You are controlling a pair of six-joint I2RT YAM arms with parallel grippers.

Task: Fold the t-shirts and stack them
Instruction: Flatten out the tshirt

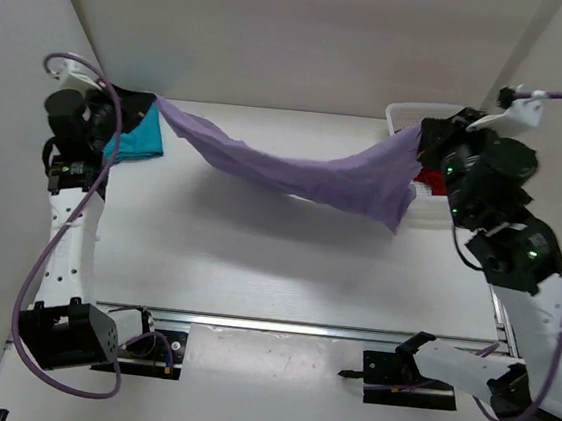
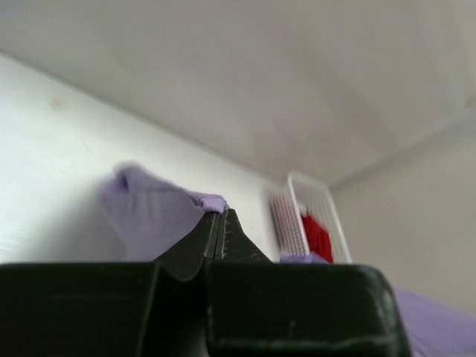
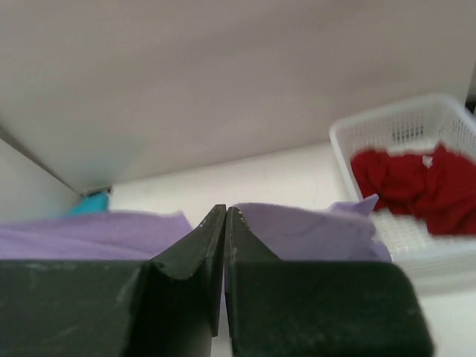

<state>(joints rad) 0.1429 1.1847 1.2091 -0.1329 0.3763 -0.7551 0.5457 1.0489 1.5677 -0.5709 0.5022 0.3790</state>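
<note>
Lavender t-shirt [image 1: 305, 173]: hung in the air as a sagging band between both grippers, above the desk [image 1: 286, 261]; one loose flap drooping near the right end.

Left gripper [image 1: 149, 106]: closed, pinching a corner of the lavender t-shirt; pinch plain only in the left wrist view [image 2: 221, 216].

Right gripper [image 1: 426, 135]: closed on the other end of the lavender t-shirt; right wrist view [image 3: 225, 212] shows jaws pressed together with purple cloth on both sides, exact hold hidden behind the fingers.

Teal t-shirt [image 1: 140, 140]: on the desk at far left, partly under the left arm; a mere sliver in the right wrist view.

Red t-shirt [image 3: 416, 182]: crumpled inside the white mesh basket [image 3: 401, 130]; mostly covered by the right arm from above.
</note>
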